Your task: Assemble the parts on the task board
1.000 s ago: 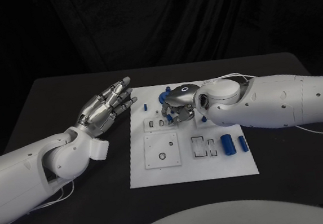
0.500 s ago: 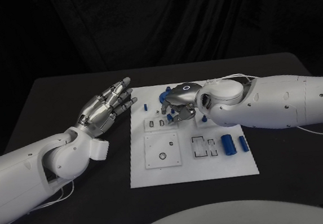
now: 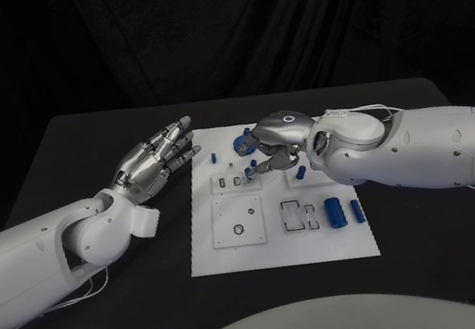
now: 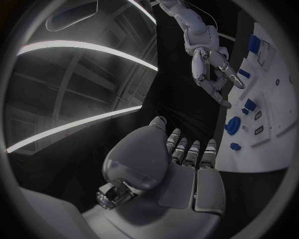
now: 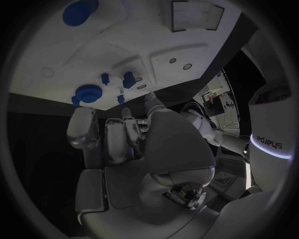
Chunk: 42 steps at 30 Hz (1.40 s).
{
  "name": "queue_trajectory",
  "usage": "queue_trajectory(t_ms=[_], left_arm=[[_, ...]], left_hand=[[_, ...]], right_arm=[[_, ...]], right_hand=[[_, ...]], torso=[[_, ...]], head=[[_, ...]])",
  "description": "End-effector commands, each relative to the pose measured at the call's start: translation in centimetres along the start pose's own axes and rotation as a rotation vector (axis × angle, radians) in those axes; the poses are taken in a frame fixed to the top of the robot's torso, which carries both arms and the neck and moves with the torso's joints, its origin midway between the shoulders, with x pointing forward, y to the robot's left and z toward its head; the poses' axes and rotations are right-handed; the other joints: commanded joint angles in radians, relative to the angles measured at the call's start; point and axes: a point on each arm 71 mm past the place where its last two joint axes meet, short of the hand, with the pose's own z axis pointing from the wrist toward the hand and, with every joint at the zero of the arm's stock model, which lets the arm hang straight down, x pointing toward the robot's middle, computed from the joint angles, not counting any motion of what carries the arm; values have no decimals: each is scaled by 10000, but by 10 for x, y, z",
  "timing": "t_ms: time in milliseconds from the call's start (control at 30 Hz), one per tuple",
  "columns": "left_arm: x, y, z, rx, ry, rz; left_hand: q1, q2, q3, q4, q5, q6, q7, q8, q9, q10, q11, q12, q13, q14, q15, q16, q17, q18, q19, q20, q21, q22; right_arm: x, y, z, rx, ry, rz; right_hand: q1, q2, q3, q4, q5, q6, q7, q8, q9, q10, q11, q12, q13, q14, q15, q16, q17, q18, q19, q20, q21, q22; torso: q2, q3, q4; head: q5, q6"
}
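While the left robot hand [image 3: 159,159] hovers over the black counter [image 3: 79,154] just beside the task board [image 3: 283,241], fingers straight and apart and holding nothing, the right robot hand [image 3: 270,153] hangs over the board's far end with fingers curled in. Whether it grips anything cannot be told. Blue parts [image 3: 334,212] lie on the board's right side and near the right robot hand.
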Motion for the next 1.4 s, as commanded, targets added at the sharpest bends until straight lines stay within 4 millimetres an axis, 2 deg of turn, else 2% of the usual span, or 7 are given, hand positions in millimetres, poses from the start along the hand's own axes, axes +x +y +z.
queue_trajectory(t_ms=[33,467,700,900,1133,1233,1400], left_arm=[[1,0,0,121,10,-21],[-11,-13,-3,279,-689,1745],[-26,-30,8,-111,-1084,3690],[-37,-33,19,-477,-1158,5713],[-30,-27,39,-925,-398,9487],[-21,-21,49,-1387,-193,11135],[-4,-13,63,-1841,51,13023]], left_hand=[[92,7,52,-2,57,-31,66,34,9,-42,-5,-26,-1,-28,-2,17,0,169,-2,16,10,2],[462,-152,745,33,142,472,403,189,53,988,951,1525,237,1157,252,1415,292,176,1168,273,729,313],[523,-459,1294,194,183,1012,651,238,99,3046,1863,4661,879,3829,588,4598,870,-89,4479,266,2697,1089],[489,-697,1954,280,-221,1944,1050,393,150,4301,1844,7056,2185,5161,518,7635,2209,-179,6067,116,4211,1815],[610,-1320,3663,240,-1273,3738,1226,638,235,5273,808,10421,5499,6182,-541,12359,5116,32,7372,-552,7552,4024],[877,-1811,4037,-90,-2012,4814,1197,992,399,11915,631,13781,12368,11913,-786,14898,11578,101,7921,-832,9562,5421],[336,-2173,3750,141,-3132,5482,969,1331,598,15152,421,14674,15474,15333,-934,15363,15454,-459,10346,-922,12785,9784]], right_arm=[[-6,2,-9,-96,-515,546],[-29,-30,-47,929,-747,1319],[-37,-49,-62,1749,-600,2177],[-38,-56,-69,2057,-557,2403],[-38,-65,-75,2444,-454,2569],[-37,-68,-77,2695,-372,2621],[-36,-73,-79,3065,-273,2659]], right_hand=[[-172,-66,-68,180,-76,-80,27,14,-20,56,5,27,847,65,22,18,725,-36,63,-22,10,1544],[-1743,977,-248,752,1034,375,102,115,-46,370,63,282,1021,173,82,179,862,-81,202,40,263,1609],[-1594,1053,-154,716,1300,444,137,119,-61,467,81,368,1086,208,93,242,920,-92,226,48,324,1624],[-1349,1058,-47,735,1493,472,149,108,-88,884,70,671,1306,390,71,483,1130,-158,443,33,708,1717],[-1292,1118,9,735,1549,400,143,67,-115,881,63,659,1288,398,64,479,1122,-153,445,24,697,1710],[-1116,1151,113,709,1730,396,141,66,-133,916,54,677,1298,433,51,521,1159,-163,484,14,762,1722],[-979,1150,196,708,1934,427,146,79,-144,901,50,652,1271,478,42,578,1210,-174,528,2,835,1738]], torso=[[-31,5,-13],[-70,-8,-58],[-167,6,-127],[-299,66,-162],[-500,143,-283],[-577,206,-361],[-670,282,-429]], head=[[27,0],[74,0],[178,28],[177,73],[214,0],[260,0],[364,0]])
